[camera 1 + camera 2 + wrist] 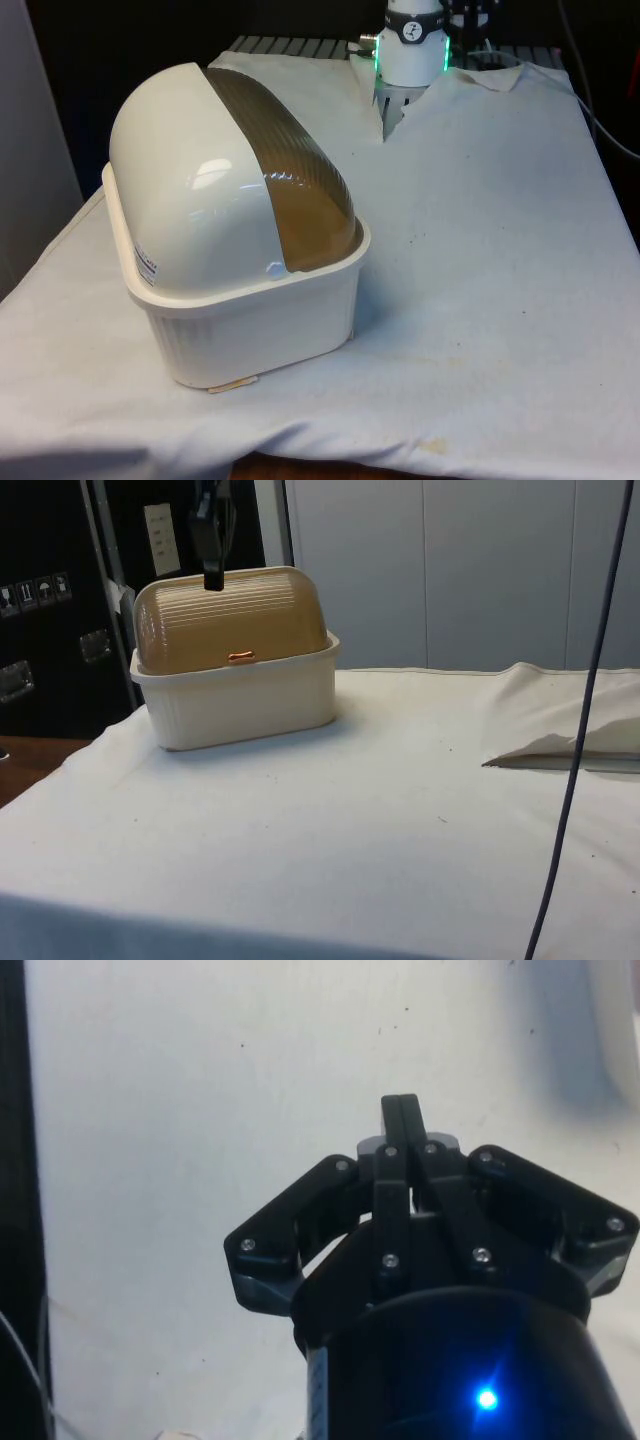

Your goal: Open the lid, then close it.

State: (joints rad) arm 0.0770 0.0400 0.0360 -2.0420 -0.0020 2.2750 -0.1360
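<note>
A bread box is set near the corner of the desk at the front view's left, its cream base close to the cloth's edge on that side, with little margin left there. Toward the front view's right a wide stretch of white cloth is left bare, and in the side view the same open room is seen in front of the box and beside it. The lid, a ribbed amber roll-top, is seen closed down to the base rim, and a small orange handle is seen at its lower edge just above that rim. In the side view the hand is held over bare cloth, off to the side of the box, its tip level with the crown of the lid; the lid is not touched. In the wrist view the hand is seen with its two fingers pressed together, nothing held between them, and bare cloth is seen beneath. In the front view the box is turned with its white end wall to the camera, so the handle is hidden there. In the side view the arm above the hand is cut off by the picture's upper edge.
</note>
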